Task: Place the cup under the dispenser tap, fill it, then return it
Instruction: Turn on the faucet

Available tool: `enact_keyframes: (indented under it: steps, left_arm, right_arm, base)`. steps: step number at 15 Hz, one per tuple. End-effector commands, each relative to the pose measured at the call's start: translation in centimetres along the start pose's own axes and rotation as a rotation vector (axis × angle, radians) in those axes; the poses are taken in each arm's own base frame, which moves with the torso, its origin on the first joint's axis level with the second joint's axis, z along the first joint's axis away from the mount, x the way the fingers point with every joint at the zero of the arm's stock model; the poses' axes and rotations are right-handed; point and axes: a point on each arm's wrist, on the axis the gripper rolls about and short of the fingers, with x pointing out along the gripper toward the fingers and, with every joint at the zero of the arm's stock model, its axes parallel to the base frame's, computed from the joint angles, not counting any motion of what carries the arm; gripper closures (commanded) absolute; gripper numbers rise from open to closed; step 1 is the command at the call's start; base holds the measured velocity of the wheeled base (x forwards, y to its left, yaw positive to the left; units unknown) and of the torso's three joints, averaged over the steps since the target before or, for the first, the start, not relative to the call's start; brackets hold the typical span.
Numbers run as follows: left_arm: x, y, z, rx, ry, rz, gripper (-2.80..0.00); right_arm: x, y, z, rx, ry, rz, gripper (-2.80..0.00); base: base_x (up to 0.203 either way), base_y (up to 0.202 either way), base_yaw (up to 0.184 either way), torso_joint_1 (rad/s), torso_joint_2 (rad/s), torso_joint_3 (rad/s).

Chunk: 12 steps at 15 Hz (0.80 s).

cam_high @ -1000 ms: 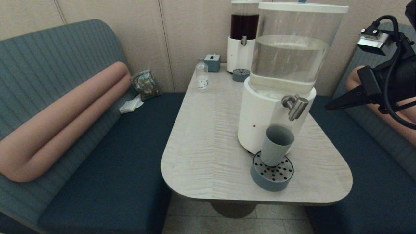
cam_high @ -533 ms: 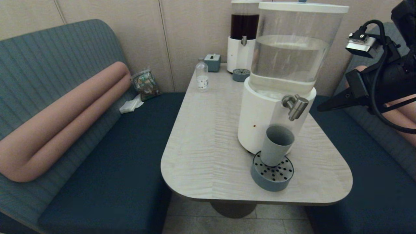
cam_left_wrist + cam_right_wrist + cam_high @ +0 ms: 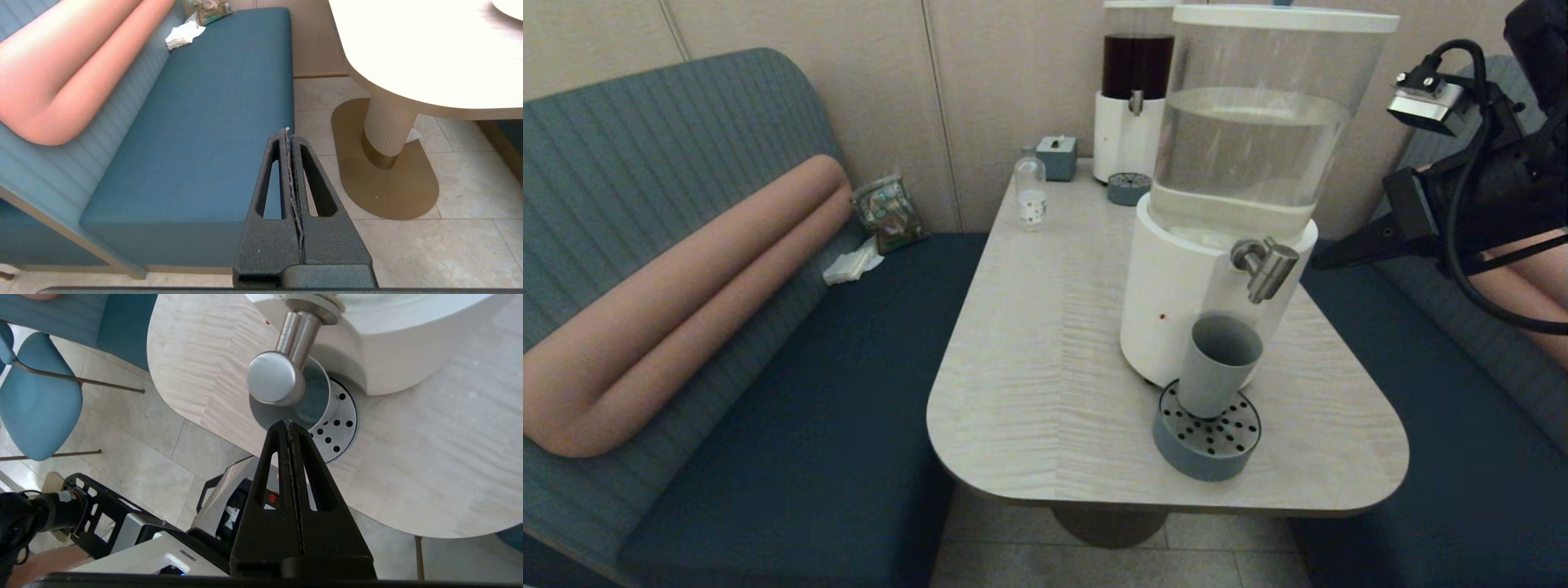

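The grey-blue cup stands upright on the round perforated drip tray, directly below the brushed-steel dispenser tap of the large white-based dispenser. In the right wrist view the tap overlaps the cup from above. My right gripper hangs shut and empty just right of the tap, a short way from it at about its height; its tip points toward the cup. My left gripper is shut and empty, parked low over the bench seat and floor, out of the head view.
A small clear bottle, a tissue box and a dark-liquid dispenser with its own small tray stand at the table's far end. Benches flank the table on both sides. A blue chair is on the floor.
My right gripper has moved left and slightly up toward the tap, staying shut. The cup and dispenser have not moved.
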Motion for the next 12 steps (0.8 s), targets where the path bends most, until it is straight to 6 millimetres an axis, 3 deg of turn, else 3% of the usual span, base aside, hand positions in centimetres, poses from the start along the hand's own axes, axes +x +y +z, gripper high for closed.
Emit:
enact_keyframes:
  steps: [1,12]
  left_arm:
    - [0.0,0.0,0.0,0.001,-0.001,0.001,0.0]
    - [0.0,0.0,0.0,0.001,-0.001,0.001,0.0]
  right_arm:
    - [-0.4,0.2,-0.1,-0.006,-0.007,0.005,0.0]
    - [1.4,0.3,-0.2,-0.034,-0.008,0.026,0.0]
  base:
    - [0.0,0.0,0.0,0.0,0.0,0.0]
    - [0.0,0.0,0.0,0.0,0.0,0.0]
